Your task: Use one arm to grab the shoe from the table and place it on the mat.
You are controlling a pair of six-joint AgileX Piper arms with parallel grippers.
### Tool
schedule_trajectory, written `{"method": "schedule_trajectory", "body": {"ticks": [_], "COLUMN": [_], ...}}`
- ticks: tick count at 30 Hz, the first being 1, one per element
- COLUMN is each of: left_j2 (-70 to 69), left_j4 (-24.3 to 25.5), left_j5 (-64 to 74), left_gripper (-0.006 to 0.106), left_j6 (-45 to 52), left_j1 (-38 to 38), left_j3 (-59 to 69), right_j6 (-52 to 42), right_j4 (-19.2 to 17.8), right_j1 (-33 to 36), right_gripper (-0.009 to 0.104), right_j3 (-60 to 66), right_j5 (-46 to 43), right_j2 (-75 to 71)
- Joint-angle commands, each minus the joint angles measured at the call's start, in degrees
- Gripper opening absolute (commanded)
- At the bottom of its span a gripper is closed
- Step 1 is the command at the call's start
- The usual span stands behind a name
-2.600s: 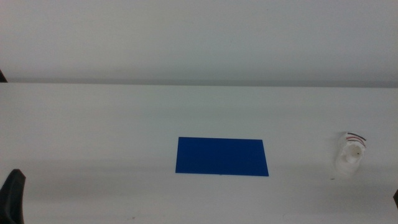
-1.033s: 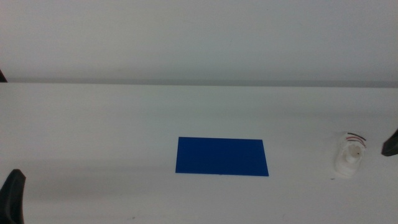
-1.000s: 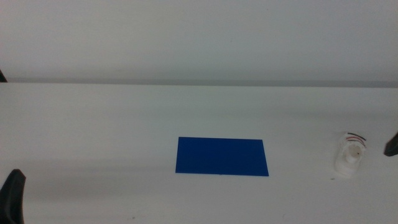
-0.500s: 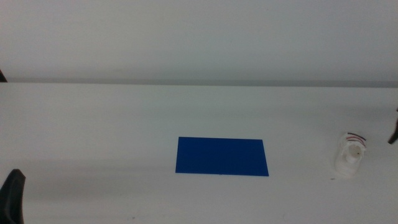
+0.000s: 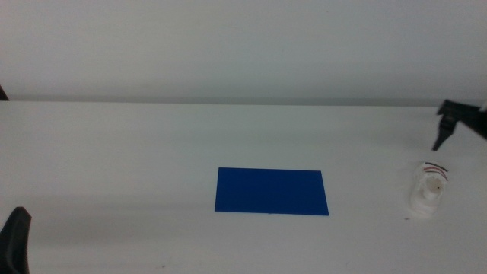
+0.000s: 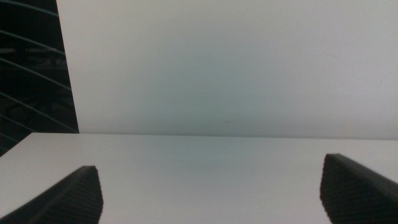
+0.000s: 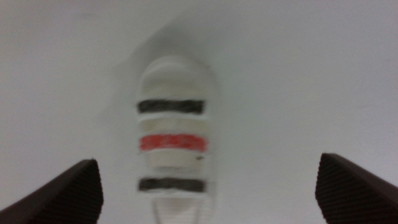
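The shoe (image 5: 428, 189), small and white with red and dark straps, lies on the white table (image 5: 114, 152) at the right. The dark-blue mat (image 5: 272, 192) lies flat in the middle, apart from the shoe. My right gripper (image 5: 445, 125) reaches in from the right edge, just beyond and above the shoe. In the right wrist view its jaws stand wide open (image 7: 208, 160), with the shoe (image 7: 172, 143) between and ahead of them, untouched. My left gripper (image 5: 15, 240) waits at the bottom left, and its jaws are open and empty in the left wrist view (image 6: 211, 168).
The white tabletop runs to a far edge against a plain pale wall (image 5: 243, 46). A dark area with curved lines (image 6: 31, 68) shows beside the wall in the left wrist view.
The right gripper has come into the middle view from the right edge and moved up and leftward, to just beyond the shoe. Shoe, mat and left gripper have not moved.
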Motion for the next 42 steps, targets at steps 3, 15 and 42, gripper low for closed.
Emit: {"method": "schedule_trajectory", "body": {"ticks": [3, 15, 42], "left_j2": [-2.3, -2.3, -2.3], "left_j4": [-0.1, -0.1, -0.1], "left_j5": [-0.9, -0.9, -1.0], "left_gripper": [0.094, 0.094, 0.094], "left_j6": [-0.4, -0.4, -0.4], "left_j1": [0.2, 0.2, 0.2], "left_j3": [2.4, 2.4, 2.4], "right_j6": [1.4, 4.2, 13.6], "right_j4": [-0.4, -0.6, -0.7], "right_j1": [2.4, 4.0, 19.4], "right_gripper": [0.09, 0.087, 0.005], "right_j3": [-0.6, -0.5, -12.7], "right_j5": [1.2, 0.9, 5.9], "right_j2": [2.5, 5.8, 5.7]}}
